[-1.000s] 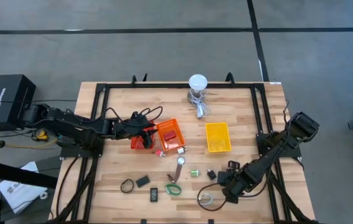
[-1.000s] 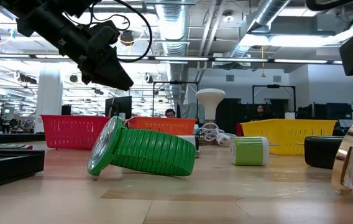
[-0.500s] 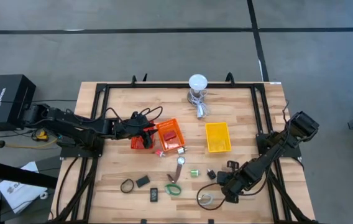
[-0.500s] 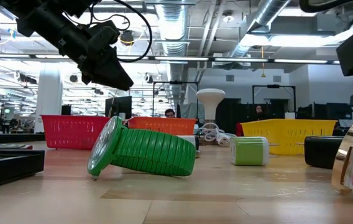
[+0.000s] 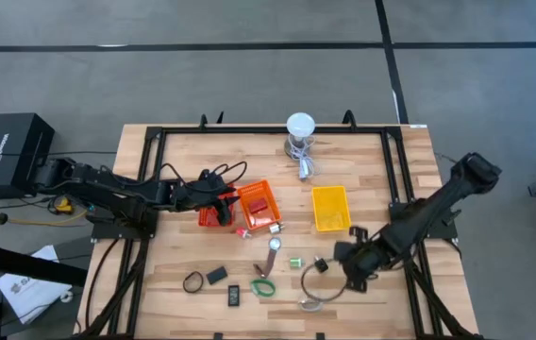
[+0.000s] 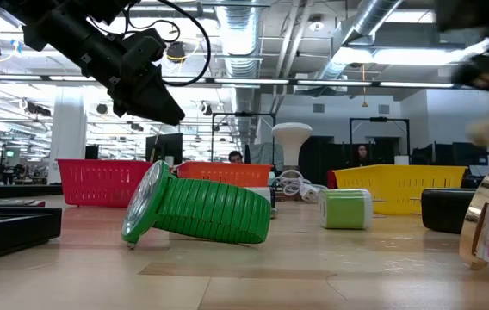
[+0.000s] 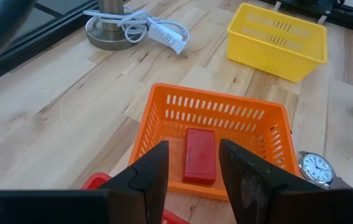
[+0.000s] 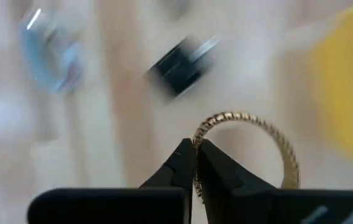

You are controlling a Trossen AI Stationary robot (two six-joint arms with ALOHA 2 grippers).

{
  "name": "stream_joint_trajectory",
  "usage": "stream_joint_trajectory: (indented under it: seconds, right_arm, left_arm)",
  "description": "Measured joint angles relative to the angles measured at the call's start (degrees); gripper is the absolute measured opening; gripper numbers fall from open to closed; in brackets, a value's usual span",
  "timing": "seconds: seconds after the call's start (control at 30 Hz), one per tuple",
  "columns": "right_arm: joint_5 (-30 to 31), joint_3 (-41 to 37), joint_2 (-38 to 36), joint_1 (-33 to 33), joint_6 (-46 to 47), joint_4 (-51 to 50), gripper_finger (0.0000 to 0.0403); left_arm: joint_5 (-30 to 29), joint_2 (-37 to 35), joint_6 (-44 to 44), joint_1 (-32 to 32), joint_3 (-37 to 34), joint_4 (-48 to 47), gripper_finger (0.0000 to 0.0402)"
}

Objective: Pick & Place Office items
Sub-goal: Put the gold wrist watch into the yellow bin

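Observation:
My right gripper (image 8: 196, 149) is shut on a gold stretch band (image 8: 270, 134), near the table's front right (image 5: 345, 268). The band shows as a thin wide loop (image 5: 317, 281) on the gripper's right side. My left gripper (image 7: 192, 180) hangs open above the red basket, beside the orange basket (image 7: 270, 124), which holds a red block (image 7: 199, 155); nothing is between its fingers. Other office items lie on the wood: a green band watch (image 5: 263, 286), a black band ring (image 5: 192, 281), a black block (image 5: 216, 275), a silver watch (image 5: 274, 247), a green bit (image 5: 295, 263). My right gripper pinches the gold band at one spot of its loop (image 8: 196, 138), between its two fingertips. The fingers slant down from the table's right side. The rest of the loop (image 8: 285, 158) curves away past the tips. I cannot tell whether its low part still lies on the wood.
A red basket (image 5: 209, 216), the orange basket (image 5: 259, 206) and a yellow basket (image 5: 330, 208) stand mid-table. A white-domed lamp (image 5: 299, 127) with a coiled cable stands at the far edge. A black clip (image 5: 320, 265) lies close to the gold loop.
My right gripper has gone up and a little toward the far edge, its arm stretching out straighter. The gold band, a small coil on the wood a second ago, now shows as a wide loop beside the fingers. My left arm has kept still.

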Motion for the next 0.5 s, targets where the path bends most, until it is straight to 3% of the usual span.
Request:
stream_joint_trajectory:
  seconds: [0.17,0.37,0.5]
  right_arm:
    - [13.8,0.2,-3.9,-5.0,-3.9,-1.7,0.0004]
    - [11.7,0.2,-1.6,-15.7,-14.5,-1.6,0.0011]
    - [9.1,0.2,2.5,-22.9,-15.3,-1.7,0.0014]
  left_arm:
    - [0.0,0.0,0.0,0.0,0.0,0.0,0.0135]
    - [0.0,0.0,0.0,0.0,0.0,0.5,0.0135]
    - [0.0,0.0,0.0,0.0,0.0,0.6,0.0135]
